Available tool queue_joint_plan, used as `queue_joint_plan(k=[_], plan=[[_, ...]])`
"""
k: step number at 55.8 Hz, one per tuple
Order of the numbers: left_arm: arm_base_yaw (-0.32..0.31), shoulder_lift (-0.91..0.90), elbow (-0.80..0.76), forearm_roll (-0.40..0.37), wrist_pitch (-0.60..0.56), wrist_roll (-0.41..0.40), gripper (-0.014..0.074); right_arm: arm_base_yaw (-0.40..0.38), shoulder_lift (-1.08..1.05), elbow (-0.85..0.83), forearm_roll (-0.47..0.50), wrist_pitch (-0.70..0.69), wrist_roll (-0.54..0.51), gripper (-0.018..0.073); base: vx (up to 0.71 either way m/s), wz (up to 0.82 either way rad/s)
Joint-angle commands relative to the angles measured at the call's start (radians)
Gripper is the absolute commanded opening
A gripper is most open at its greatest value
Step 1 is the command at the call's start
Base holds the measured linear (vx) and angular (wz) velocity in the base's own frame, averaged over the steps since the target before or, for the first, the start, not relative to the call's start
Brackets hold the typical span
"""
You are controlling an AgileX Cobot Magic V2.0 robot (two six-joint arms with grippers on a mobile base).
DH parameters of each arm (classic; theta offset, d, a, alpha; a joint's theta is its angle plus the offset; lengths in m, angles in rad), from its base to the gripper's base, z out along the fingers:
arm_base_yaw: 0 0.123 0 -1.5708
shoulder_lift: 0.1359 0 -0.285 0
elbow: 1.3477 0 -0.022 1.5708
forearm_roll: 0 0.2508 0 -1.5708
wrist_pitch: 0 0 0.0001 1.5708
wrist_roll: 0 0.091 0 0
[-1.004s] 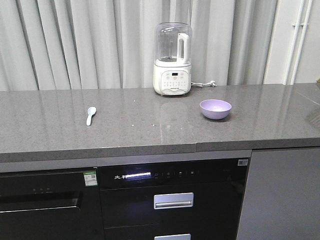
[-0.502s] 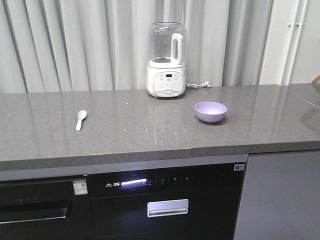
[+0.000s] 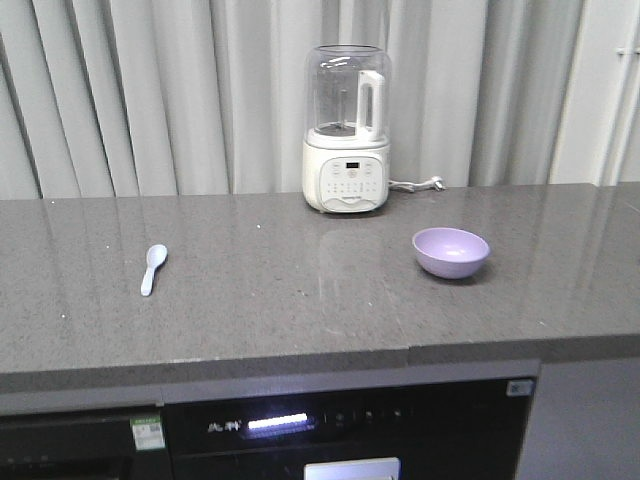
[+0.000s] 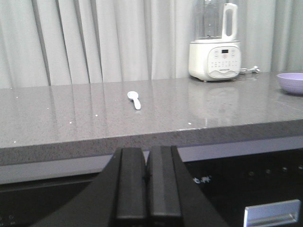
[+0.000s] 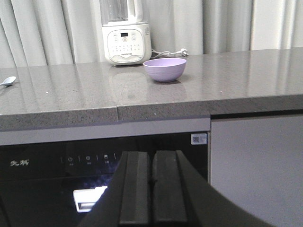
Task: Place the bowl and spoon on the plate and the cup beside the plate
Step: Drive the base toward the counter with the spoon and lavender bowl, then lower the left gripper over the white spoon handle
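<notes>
Presently left fingers point(image 4: 131, 184) and right fingers point(image 5: 136, 184) were pressed together, empty, parked higher than the surface point(image 3: 300, 310), probably awaiting a reach. The spoon point(image 3: 153, 268) lay left, the bowl point(image 3: 451, 251) right, well apart; plate and cup were not in view.

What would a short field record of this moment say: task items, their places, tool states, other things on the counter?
bowl: purple, upright, empty, on the right part of the counter
spoon: pale blue, lying on the counter's left part, far from the bowl
plate: not in any view
cup: not in any view
left tool: shut, empty, higher than the counter top
right tool: shut, empty, higher than the counter top
other: white blender at the back, by the curtain
task state: nothing arranged yet
</notes>
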Motion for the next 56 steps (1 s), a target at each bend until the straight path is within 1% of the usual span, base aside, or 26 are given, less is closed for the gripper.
queue_joint_plan(k=[1,33,56], plan=[[0.0,-0.007,-0.025,-0.01,-0.077,-0.001,-0.0003,-0.002,-0.004,0.003,-0.008,-0.086,-0.004,-0.0006,0.38,0.11],[0.0,-0.007,-0.025,-0.01,-0.077,-0.001,-0.0003,-0.002,-0.004,0.003,-0.008,-0.086,-0.004,-0.0006,0.4,0.13],[0.0,-0.007,-0.025,-0.01,-0.077,-0.001,-0.0003,-0.002,-0.004,0.003,-0.008,-0.086,-0.004,-0.0006,0.33,0.08]])
